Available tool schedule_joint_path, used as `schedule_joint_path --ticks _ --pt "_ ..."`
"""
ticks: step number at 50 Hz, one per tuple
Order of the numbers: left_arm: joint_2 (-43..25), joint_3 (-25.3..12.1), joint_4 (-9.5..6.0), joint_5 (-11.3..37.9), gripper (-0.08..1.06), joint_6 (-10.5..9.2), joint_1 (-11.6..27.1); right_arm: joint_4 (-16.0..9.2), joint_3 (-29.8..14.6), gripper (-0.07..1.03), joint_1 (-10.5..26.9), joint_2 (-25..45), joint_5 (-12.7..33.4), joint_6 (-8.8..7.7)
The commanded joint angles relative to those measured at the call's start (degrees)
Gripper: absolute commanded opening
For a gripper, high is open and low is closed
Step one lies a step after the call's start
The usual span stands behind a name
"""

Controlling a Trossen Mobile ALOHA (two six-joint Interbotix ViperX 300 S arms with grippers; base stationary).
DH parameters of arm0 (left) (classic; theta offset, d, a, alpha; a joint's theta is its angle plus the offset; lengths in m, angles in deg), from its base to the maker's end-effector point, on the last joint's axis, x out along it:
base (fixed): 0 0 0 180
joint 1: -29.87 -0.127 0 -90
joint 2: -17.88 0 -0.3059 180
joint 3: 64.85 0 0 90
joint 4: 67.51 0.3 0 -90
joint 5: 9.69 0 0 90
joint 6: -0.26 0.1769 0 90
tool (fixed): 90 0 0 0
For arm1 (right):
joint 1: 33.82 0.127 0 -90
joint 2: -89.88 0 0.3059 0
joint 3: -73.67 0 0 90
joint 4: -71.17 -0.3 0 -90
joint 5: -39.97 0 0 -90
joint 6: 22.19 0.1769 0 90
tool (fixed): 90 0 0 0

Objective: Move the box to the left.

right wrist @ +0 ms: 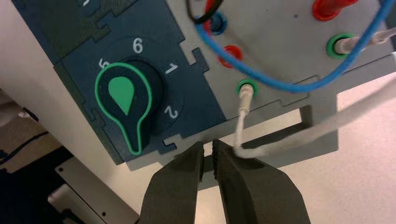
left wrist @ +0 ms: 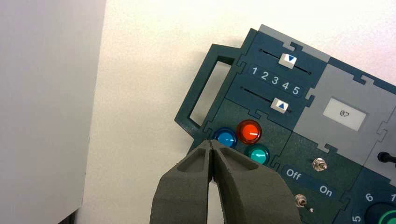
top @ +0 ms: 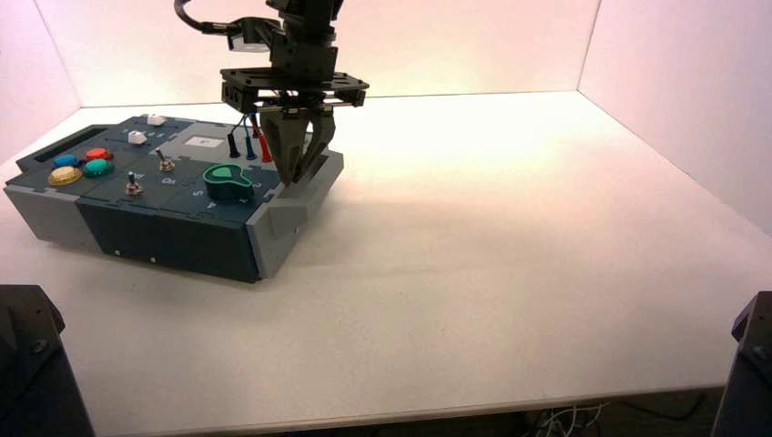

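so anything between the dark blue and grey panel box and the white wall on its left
Nothing visible, just tabletop. The right tool is at the right handle of the box; the left tool shows only in its wrist view.

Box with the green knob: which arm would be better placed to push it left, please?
Right, I'd judge: the right gripper is at the grey handle on the box's right side.

Lab or test bench. White table (top: 473, 319) enclosed by pale walls (top: 683, 100) on at least 3 sides; 2 robot arms (top: 305, 45) over it; loose cables (top: 573, 419) below the near edge.
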Motion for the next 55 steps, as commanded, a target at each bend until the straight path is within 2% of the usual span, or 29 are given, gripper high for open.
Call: schedule_joint_path --ticks 1,10,21,24,28,29,30,34,39,42,55 --pt "1.2 -0.9 -0.35 -0.2 -0.03 0.26 -0.3 -0.4 -1.3 0.12 0.1 -1.4 0.0 -0.53" --pt "2.2 -1.0 -0.53 -0.3 -0.03 0.26 0.2 -0.2 0.4 0.11 -0.2 -3.2 0.2 -0.53" --pt "1.3 -0.6 -0.88 -0.1 -0.03 0.26 1.8 1.2 2.8 0.08 -0.6 -7.2 -0.4 -0.18" --pt "0.8 -0.5 -0.97 0.4 -0.03 0.88 4.0 1.8 3.5 0.07 -1.0 -7.7 -0.5 0.18" --pt "-0.7 -1.0 -1.14 3.1 -0.03 3.78 9.0 2.4 4.4 0.07 -1.7 -8.1 -0.7 0.62" --pt "-0.7 -1.0 -1.14 3.1 -0.03 3.78 9.0 2.4 4.4 0.07 -1.7 -8.1 -0.7 0.62" --pt "-1.8 -1.2 -1.23 4.2 -0.03 4.66 11.0 2.5 4.9 0.07 -2.2 -8.2 -0.7 0.7" --pt "-3.5 -1.1 -1.23 5.1 -0.03 4.75 12.9 2.5 6.2 0.07 -3.2 -8.1 -1.5 0.79" --pt "-5.6 -0.4 -1.14 4.9 -0.03 4.48 12.0 2.5 7.8 0.07 -4.2 -7.3 -2.2 0.79" --pt "-6.9 -0.3 -1.14 4.2 -0.03 3.6 10.6 2.5 8.3 0.07 -4.3 -6.6 -2.5 0.79" --pt "-8.6 -1.7 -1.05 1.8 -0.03 3.08 6.7 2.1 7.1 0.07 -4.3 -2.9 -2.6 0.44"
